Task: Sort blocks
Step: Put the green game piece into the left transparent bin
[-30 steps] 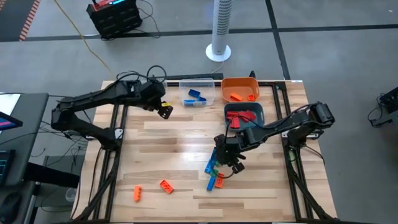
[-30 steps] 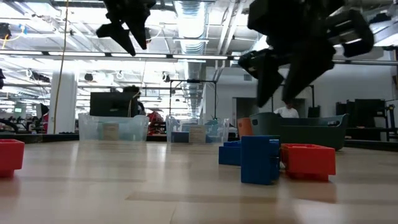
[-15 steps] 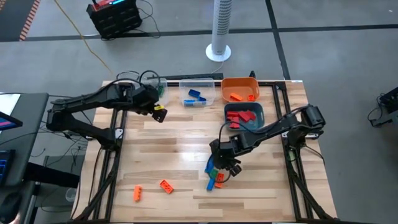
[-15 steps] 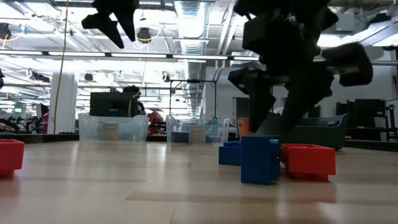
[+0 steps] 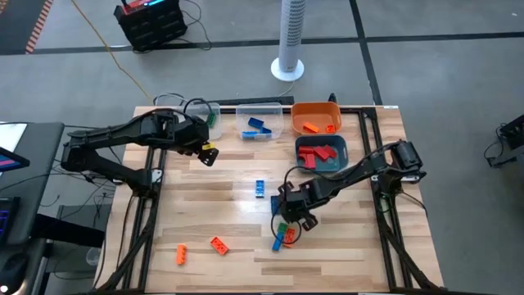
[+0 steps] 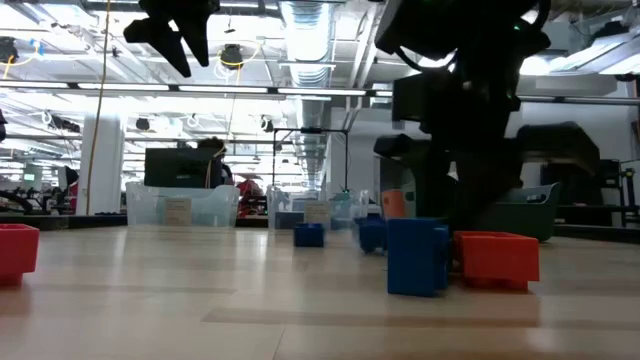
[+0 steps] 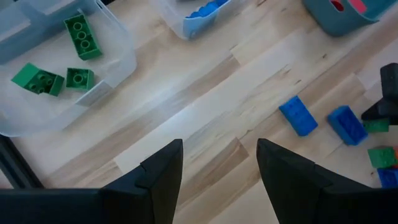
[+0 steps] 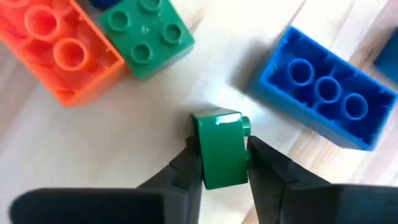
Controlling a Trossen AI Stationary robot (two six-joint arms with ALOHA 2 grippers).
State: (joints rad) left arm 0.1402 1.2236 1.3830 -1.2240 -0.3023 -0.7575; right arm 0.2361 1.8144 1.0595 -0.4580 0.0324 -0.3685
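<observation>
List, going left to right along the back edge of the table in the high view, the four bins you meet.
Clear bin with green blocks → clear bin with blue blocks → orange bin → teal bin with red blocks, set slightly nearer.

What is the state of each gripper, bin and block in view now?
Right gripper: jaws shut on small green block, low over the table.
Left gripper: jaws open, empty, above the table.
Clear bin: holds green blocks.
Teal bin: holds red blocks.
Orange bin: holds an orange block.
Lone blue block: lying loose on the table.
</observation>
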